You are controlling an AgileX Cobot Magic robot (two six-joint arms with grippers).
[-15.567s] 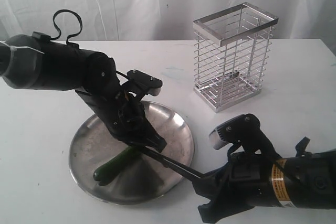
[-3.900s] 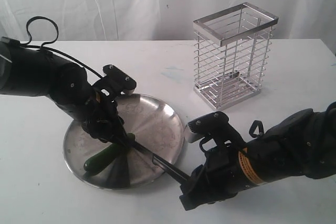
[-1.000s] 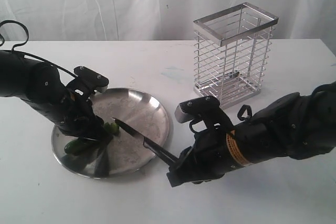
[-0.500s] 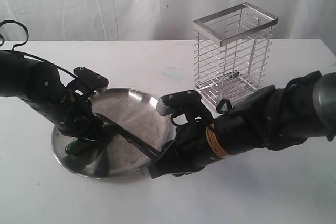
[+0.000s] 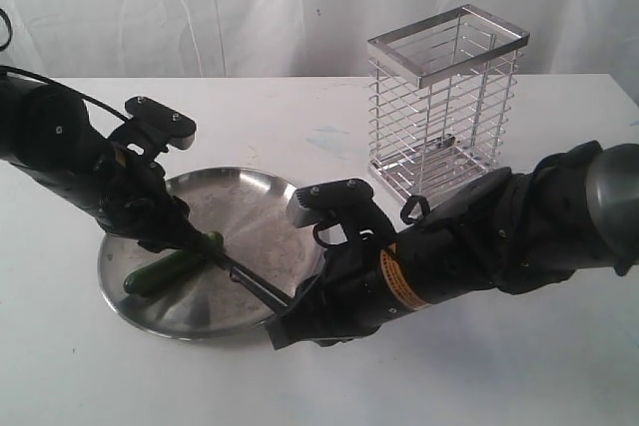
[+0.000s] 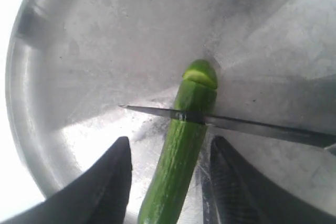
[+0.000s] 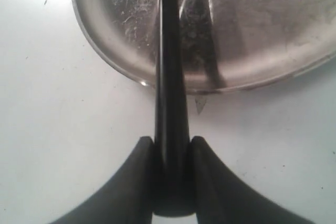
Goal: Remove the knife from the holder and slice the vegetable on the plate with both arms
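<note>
1. Clamps the black handle of the knife (image 6: pixel 247 127) between the closed fingers of the right gripper (image 7: pixel 172 145), low over the table (image 5: pixel 559 366), just outside the plate (image 5: pixel 265 212).
2. Lays the dark blade crosswise on the vegetable (image 6: pixel 176 166), with the point reaching just past it.
3. Straddles the vegetable with the left gripper (image 6: pixel 170 140), jaws wide apart. Shows bare plate between one finger and the green skin; cannot tell whether the other finger touches.
4. Shows the vegetable lying on the plate, toward its left part in the exterior view, with a cut end piece (image 6: pixel 200 73) resting against its tip.
5. Shows the holder (image 5: pixel 444 107) upright on the table, well apart from the plate.
</note>
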